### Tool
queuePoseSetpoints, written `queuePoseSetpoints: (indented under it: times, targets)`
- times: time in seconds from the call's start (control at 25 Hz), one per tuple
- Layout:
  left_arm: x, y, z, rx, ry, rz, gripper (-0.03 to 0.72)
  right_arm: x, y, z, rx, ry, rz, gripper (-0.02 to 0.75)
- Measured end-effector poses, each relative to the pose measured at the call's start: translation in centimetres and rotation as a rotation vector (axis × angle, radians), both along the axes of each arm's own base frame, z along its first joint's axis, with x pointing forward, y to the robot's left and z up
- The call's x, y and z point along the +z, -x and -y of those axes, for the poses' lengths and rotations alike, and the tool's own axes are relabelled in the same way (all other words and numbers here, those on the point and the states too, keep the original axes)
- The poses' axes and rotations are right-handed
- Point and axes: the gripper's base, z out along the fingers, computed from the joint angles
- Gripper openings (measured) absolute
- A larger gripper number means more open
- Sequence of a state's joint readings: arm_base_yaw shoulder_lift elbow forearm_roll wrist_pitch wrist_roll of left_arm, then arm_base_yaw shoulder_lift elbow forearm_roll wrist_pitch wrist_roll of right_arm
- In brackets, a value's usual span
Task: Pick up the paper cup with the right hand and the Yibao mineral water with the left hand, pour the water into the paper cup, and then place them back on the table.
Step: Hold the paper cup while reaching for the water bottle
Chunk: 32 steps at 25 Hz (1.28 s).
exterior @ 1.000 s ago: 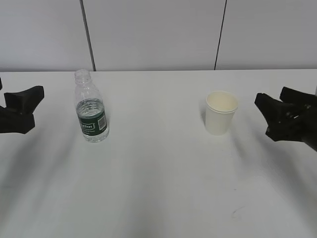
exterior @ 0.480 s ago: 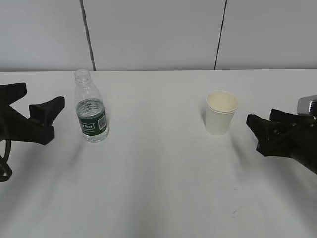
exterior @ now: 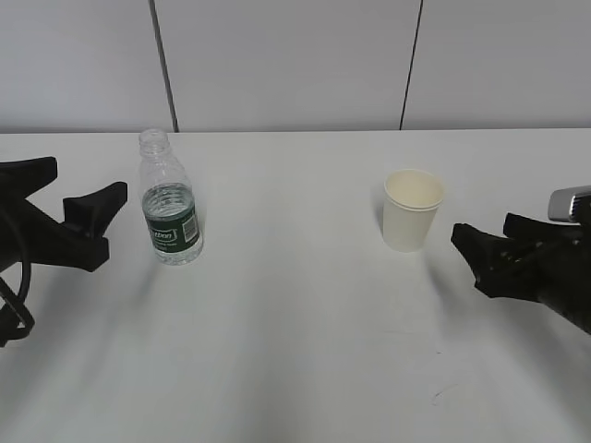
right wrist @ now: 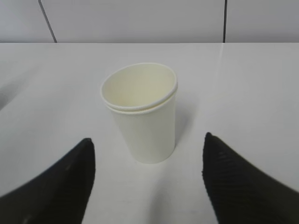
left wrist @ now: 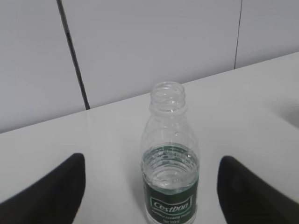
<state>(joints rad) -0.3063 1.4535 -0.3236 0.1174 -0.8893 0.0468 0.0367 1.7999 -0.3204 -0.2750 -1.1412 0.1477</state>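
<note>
While both arms sit low over bench (exterior: 295,323), left hand (exterior: 81,214) spread wide, empty; Yibao mineral water (exterior: 170,201) upright just ahead, near fingertips, untouched, uncapped. Right hand (exterior: 489,251) also wide open, empty; paper cup (exterior: 411,209) upright just ahead, apart.

One bottle (exterior: 170,204), one paper cup (exterior: 411,209), two grippers: left (exterior: 85,208), right (exterior: 488,240).
</note>
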Motion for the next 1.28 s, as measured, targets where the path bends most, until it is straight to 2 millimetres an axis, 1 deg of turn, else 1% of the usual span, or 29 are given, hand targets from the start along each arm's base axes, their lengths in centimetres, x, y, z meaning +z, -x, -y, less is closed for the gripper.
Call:
queuePoseSetpoints:
  times: [0.08, 0.24, 0.4, 0.76, 0.92, 1.28]
  targets:
    - [0.1, 0.0, 0.0, -0.001, 0.004, 0.008, 0.531, 0.0, 0.0, 0.0, 0.0, 0.0, -0.001, 0.629]
    - [0.2, 0.0, 0.0, -0.002, 0.009, 0.021, 0.531, -0.4, -0.2, 0.1, -0.007, -0.001, -0.012, 0.654]
    - [0.2, 0.0, 0.0, -0.004, 0.008, 0.022, 0.531, -1.0, -0.5, 0.1, -0.009, -0.001, -0.029, 0.658]
    - [0.2, 0.0, 0.1, -0.007, 0.006, 0.022, 0.531, -2.3, -2.0, 0.0, -0.009, 0.0, -0.05, 0.659]
    - [0.2, 0.0, 0.1, -0.008, 0.006, 0.022, 0.531, -2.3, -2.9, 0.0, -0.009, -0.001, -0.033, 0.659]
    - [0.2, 0.0, 0.1, -0.01, 0.004, 0.023, 0.531, -3.7, -4.6, -0.3, 0.012, 0.002, -0.042, 0.659]
